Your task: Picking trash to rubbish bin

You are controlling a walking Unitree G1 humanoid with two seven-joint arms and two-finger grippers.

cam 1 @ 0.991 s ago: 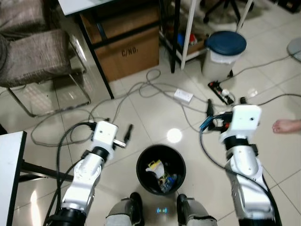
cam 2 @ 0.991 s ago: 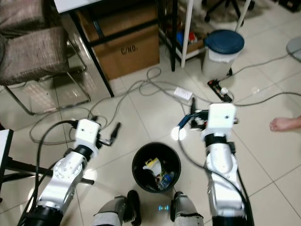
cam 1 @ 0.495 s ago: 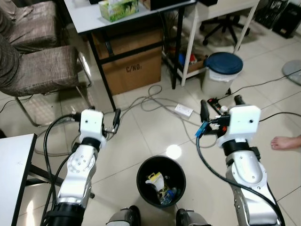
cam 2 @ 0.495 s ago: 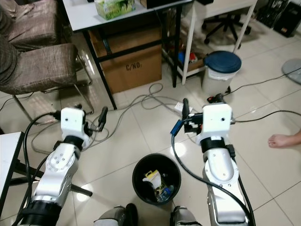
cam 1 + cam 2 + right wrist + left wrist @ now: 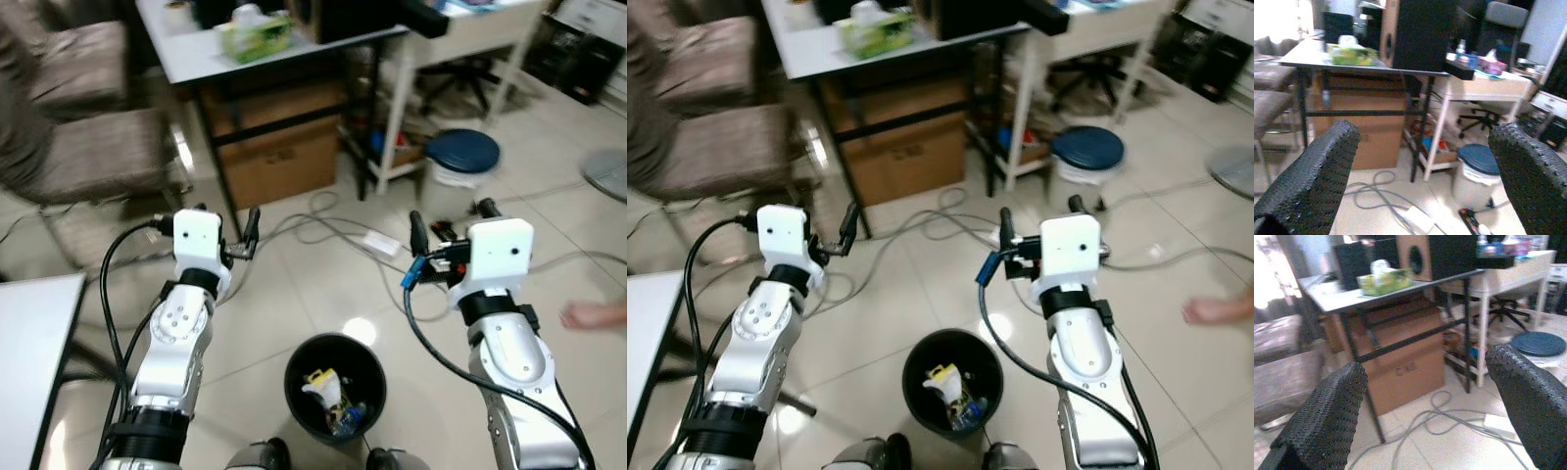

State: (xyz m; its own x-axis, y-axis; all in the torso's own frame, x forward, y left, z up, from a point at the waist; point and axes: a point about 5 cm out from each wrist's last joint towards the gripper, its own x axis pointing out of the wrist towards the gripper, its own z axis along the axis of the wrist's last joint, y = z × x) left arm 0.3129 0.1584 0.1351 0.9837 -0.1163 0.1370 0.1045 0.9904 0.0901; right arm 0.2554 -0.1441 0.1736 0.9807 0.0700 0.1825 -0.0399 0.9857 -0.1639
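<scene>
Black plastic marks my landmark: the round rubbish bin (image 5: 336,383) stands on the pale tiled floor (image 5: 294,294) just ahead of my feet, with bits of trash (image 5: 322,384), yellow and white, lying inside it. My left gripper (image 5: 252,227) is raised beyond the bin on its left side, and my right gripper (image 5: 448,223) is raised beyond it on its right side; both carry nothing.

The right eye gives the same layout. Farther past the bin, grey cables (image 5: 921,227) trail over the tiles, a cardboard box (image 5: 903,153) sits under a grey table (image 5: 823,54), and a blue-lidded pail (image 5: 1087,157) stands past the bin to the right. A person's bare foot (image 5: 1215,309) rests on the floor well to the bin's right.

Through my left wrist, my two black fingers (image 5: 1327,416) stand wide apart with nothing between them, framing the box and table.

Through my right wrist, the fingers (image 5: 1312,171) are likewise spread wide and empty, with the blue-lidded pail and a white desk (image 5: 1484,88) beyond.
</scene>
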